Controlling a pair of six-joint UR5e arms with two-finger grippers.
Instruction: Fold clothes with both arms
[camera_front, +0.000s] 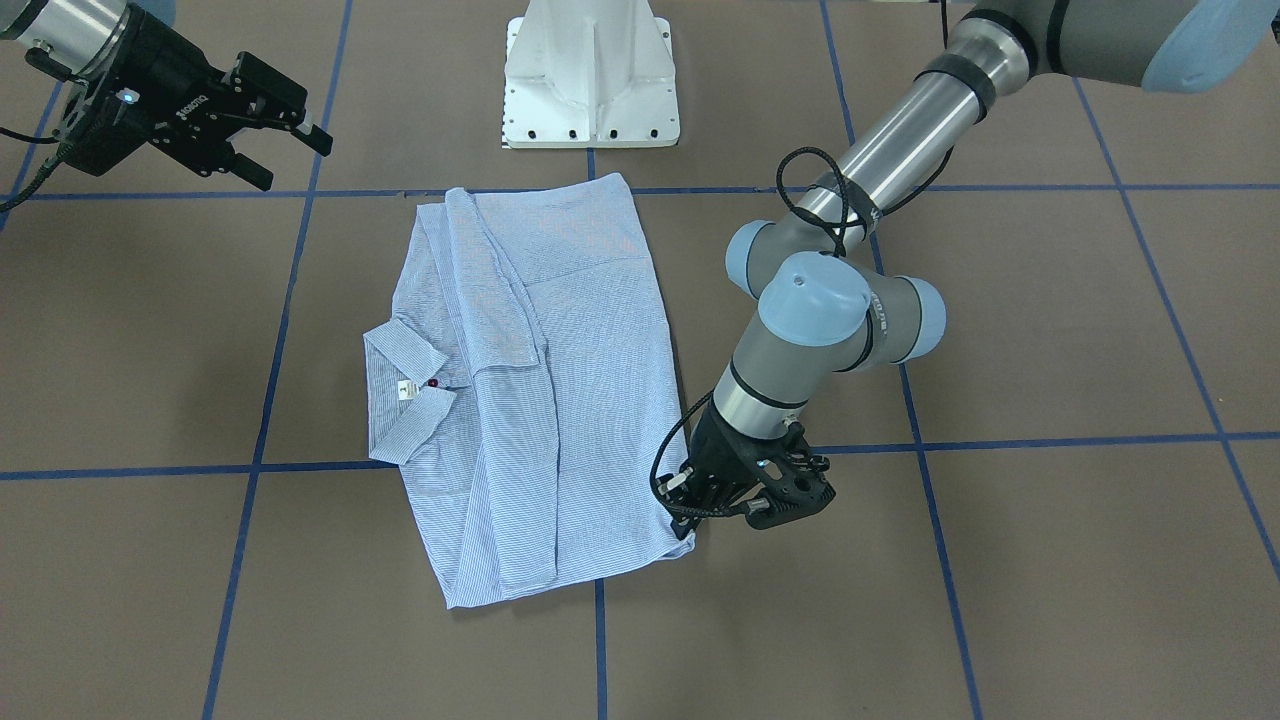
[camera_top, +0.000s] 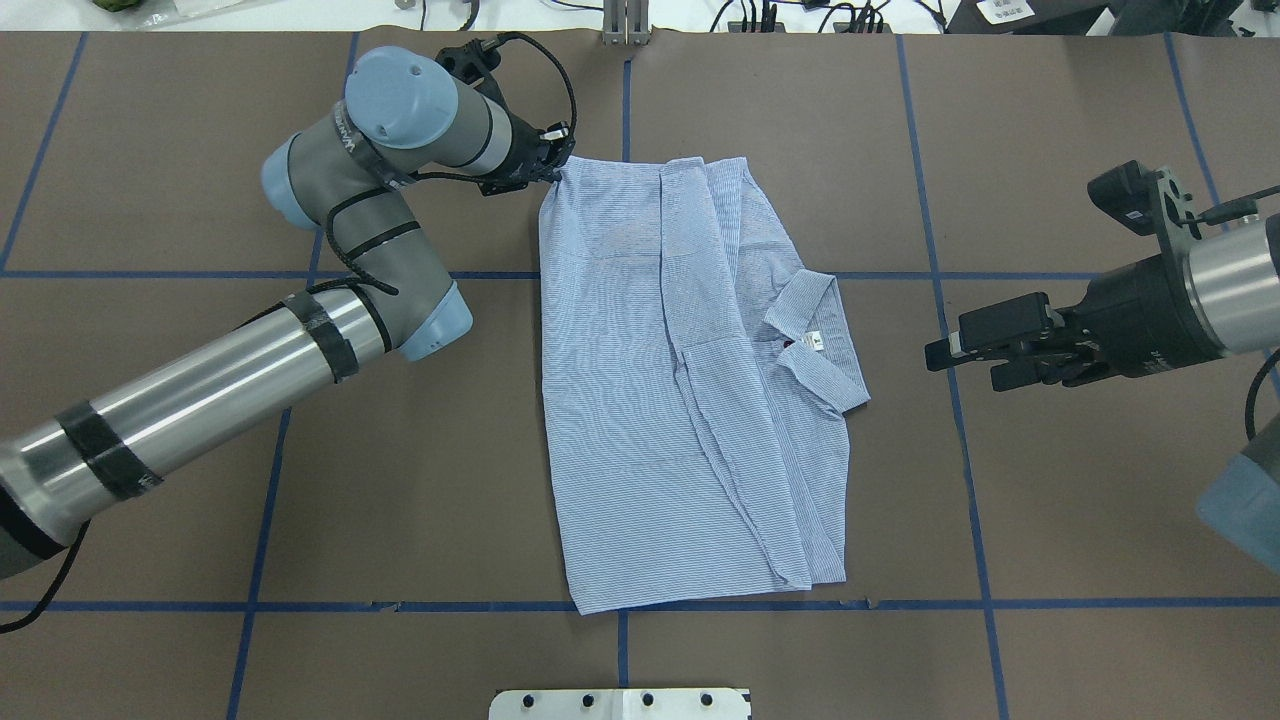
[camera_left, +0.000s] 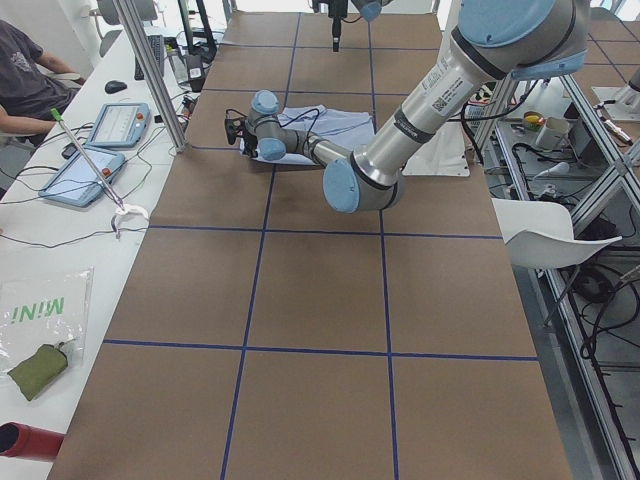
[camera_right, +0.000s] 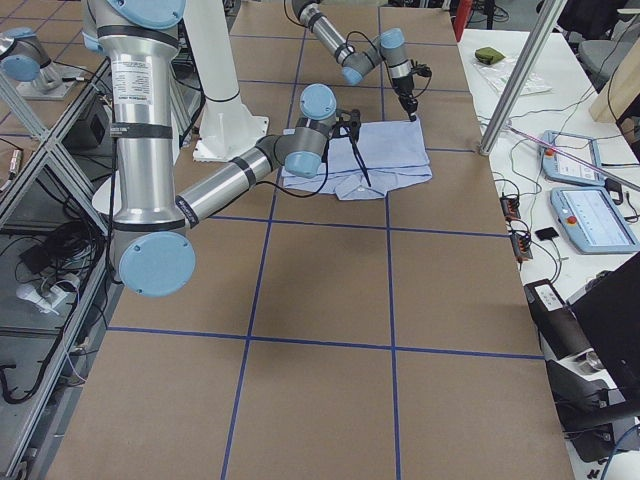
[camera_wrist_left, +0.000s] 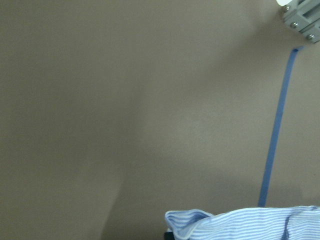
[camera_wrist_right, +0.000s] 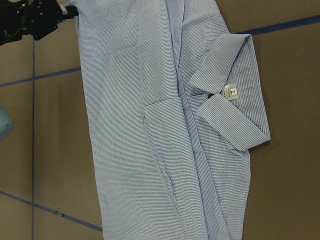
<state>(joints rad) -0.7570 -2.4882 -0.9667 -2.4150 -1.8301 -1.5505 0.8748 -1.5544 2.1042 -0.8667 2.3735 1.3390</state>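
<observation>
Brown table (camera_top: 1050, 500) with a blue tape grid. Shirt (camera_top: 630, 400) lay flat mid-table, folded into a rough rectangle, long side running from robot-side edge toward far edge. Left arm (camera_top: 200, 390) reached across. Left gripper (camera_top: 556, 165) was down at the shirt's far corner on the robot's left, pinching the fabric. Right gripper (camera_front: 292, 158) was off the cloth toward the table's right end, fingers spread. Collar (camera_top: 800, 300) faced it, neck label (camera_top: 814, 341) and dark red button (camera_front: 432, 383) showing.
</observation>
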